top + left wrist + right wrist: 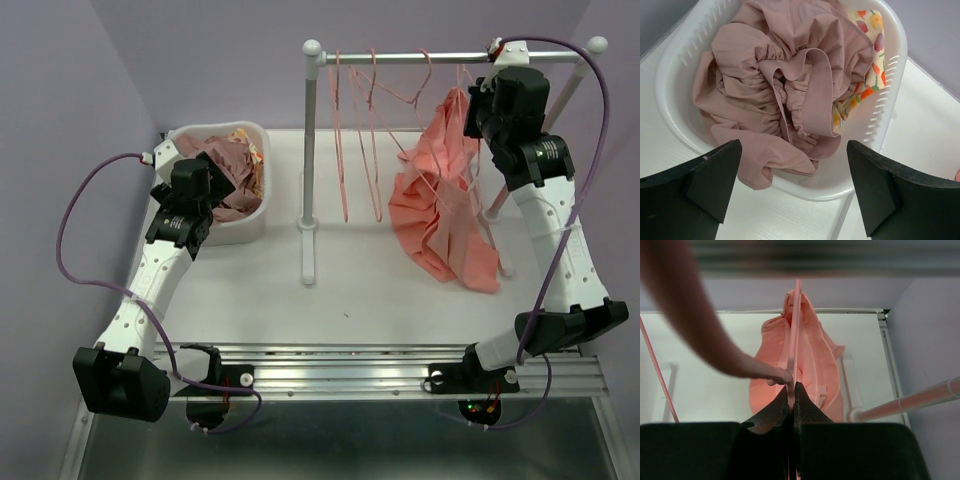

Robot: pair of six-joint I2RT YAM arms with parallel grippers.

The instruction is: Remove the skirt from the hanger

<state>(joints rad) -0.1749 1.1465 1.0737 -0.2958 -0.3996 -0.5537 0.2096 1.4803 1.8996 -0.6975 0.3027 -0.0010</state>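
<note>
– Between the right gripper (pixel 791 386) fingertips: thin pink hanger (pixel 797 330) wire, with the jaws pinched fully together on it.
– Where's the skirt (pixel 440 200)?
– On that same hanger. It sits just beyond the tips and drops below them, coral fabric on either side of the wire. The fingers touch wire only, as far as the wrist view shows. A blurred pink bar crosses left of the fingers, too close to identify.
– Left side?
– Left gripper (pixel 792 147) is spread wide and holds nothing. Under and ahead of its fingers is a white basket (pixel 890 90) with a mauve garment (pixel 765 75) bunched inside and a floral cloth (pixel 867 25) at the far right corner. The skirt is well apart from those fingers.
</note>
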